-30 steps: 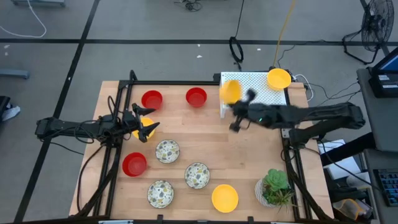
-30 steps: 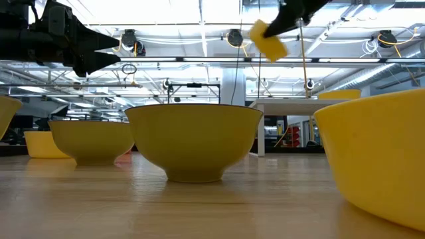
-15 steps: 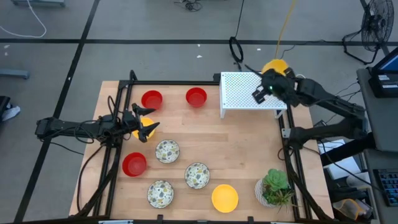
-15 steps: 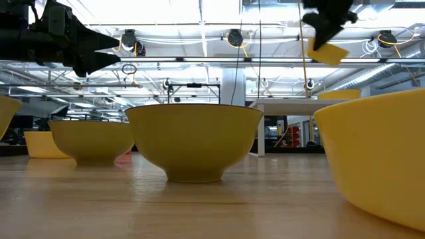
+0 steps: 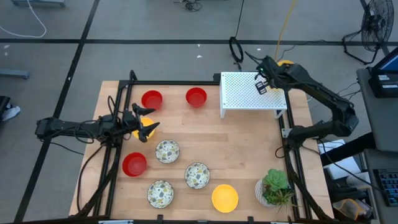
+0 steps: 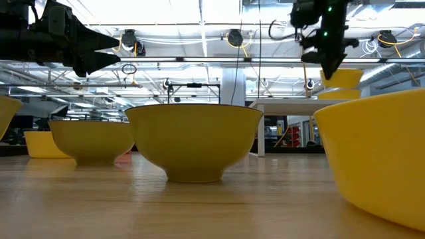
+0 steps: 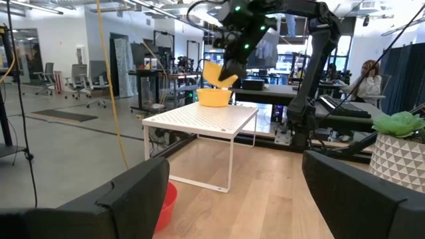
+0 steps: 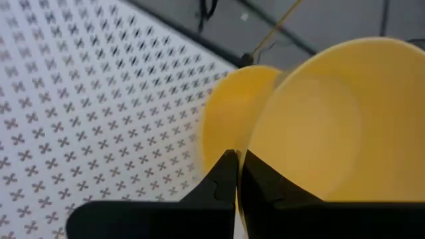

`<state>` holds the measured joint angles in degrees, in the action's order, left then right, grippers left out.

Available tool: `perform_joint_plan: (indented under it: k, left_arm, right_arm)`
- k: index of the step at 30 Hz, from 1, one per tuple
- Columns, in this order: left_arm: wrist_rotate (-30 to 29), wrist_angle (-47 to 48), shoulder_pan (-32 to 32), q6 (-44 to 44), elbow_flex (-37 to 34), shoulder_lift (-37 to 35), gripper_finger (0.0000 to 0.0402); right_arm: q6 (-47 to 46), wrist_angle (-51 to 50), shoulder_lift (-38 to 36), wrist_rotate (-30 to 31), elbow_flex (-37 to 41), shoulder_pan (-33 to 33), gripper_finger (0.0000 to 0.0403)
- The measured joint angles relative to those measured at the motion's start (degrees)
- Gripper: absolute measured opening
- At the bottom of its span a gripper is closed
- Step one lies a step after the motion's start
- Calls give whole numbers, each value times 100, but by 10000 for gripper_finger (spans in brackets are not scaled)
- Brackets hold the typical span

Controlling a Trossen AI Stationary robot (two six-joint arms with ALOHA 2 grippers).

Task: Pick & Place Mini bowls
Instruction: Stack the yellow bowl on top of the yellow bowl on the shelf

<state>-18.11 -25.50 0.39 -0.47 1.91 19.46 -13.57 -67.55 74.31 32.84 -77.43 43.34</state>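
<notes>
Pinching a yellow bowl over the white rack

Smooth, glossy and round, the yellow mini bowl hangs by its thin rim, clamped in the right gripper, above a second yellow bowl on the perforated white rack at the table's one o'clock. Left gripper hovers at nine o'clock, fingers spread wide, empty.

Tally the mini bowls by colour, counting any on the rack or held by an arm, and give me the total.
Red bowls: 3
Yellow bowls: 4, counting the yellow bowl held by the right gripper over the white rack
Speckled bowls: 3
Total: 10
</notes>
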Motion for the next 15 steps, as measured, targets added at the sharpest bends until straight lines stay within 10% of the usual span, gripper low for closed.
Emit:
perform_joint_plan:
  k: [15]
  left_arm:
    - [0,0,0,0,-1,2,349]
  right_arm:
    - [560,85,828,-11,0,358,0]
